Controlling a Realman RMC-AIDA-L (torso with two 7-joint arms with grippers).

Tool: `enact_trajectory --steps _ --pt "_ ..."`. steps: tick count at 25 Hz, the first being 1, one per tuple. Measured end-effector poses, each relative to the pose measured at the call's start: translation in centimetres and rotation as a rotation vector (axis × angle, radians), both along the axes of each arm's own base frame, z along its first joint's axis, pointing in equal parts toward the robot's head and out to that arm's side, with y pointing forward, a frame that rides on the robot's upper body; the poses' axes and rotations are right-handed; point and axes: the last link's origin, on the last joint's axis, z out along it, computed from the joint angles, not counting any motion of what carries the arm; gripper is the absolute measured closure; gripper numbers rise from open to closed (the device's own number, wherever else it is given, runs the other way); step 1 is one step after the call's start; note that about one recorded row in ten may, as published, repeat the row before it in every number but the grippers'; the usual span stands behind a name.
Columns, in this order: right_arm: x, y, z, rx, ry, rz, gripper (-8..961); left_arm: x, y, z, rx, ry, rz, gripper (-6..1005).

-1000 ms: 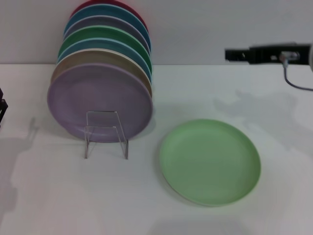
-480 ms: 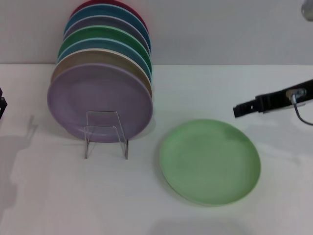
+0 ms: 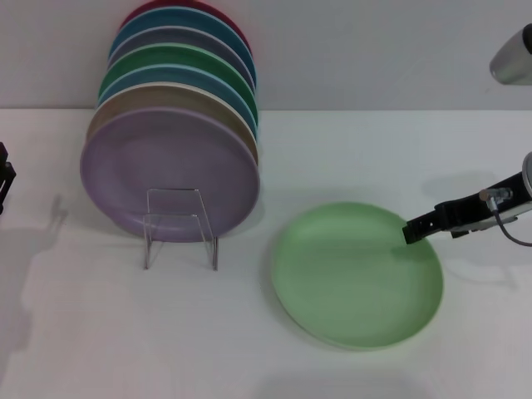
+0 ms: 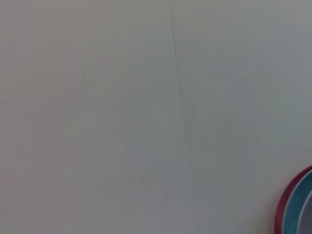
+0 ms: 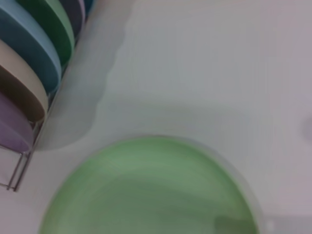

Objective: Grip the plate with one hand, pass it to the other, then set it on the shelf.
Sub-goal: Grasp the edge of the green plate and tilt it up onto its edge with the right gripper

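Lying flat on the white bench (image 3: 349, 150), the pale green plate (image 3: 356, 274) is the landmark for everything else. It rests face up, apart from the other dishes, and the right wrist view shows it (image 5: 146, 190) filling the lower part of that picture with bare bench beyond it.

Reaching in from the plate's right side, the right hand (image 3: 409, 232) is a slim black tip on a dark arm with a grey cable looped behind it. Its tip sits over the plate's right rim, and a soft shadow falls on the green surface beside it. Whether it touches the rim cannot be told, but its fingers are spread.

To the plate's left stands the metal wire rack (image 3: 179, 226), thin-legged and open, well apart from the plate. A row of plates (image 3: 179, 83) leans upright on it, the lilac plate (image 3: 170, 170) in front, then tan, blue, darker green, and more behind, ending in red.

Far to the plate's left, at the bench's edge, only a black sliver of the left hand (image 3: 5, 176) shows; its state cannot be told. Its wrist camera faces a plain wall with the red and blue plate rims in one corner.
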Motion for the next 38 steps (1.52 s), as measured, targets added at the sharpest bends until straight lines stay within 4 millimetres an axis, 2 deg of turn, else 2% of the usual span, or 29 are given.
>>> enact_trajectory --steps 22,38 --pt "2.3 0.3 -0.8 -0.011 -0.066 -0.04 238 -0.2 -0.1 0.0 -0.007 0.006 0.003 193" --pt "2.8 1.0 -1.4 -0.021 -0.095 -0.043 268 -0.1 -0.1 -0.1 -0.008 0.007 0.002 194"
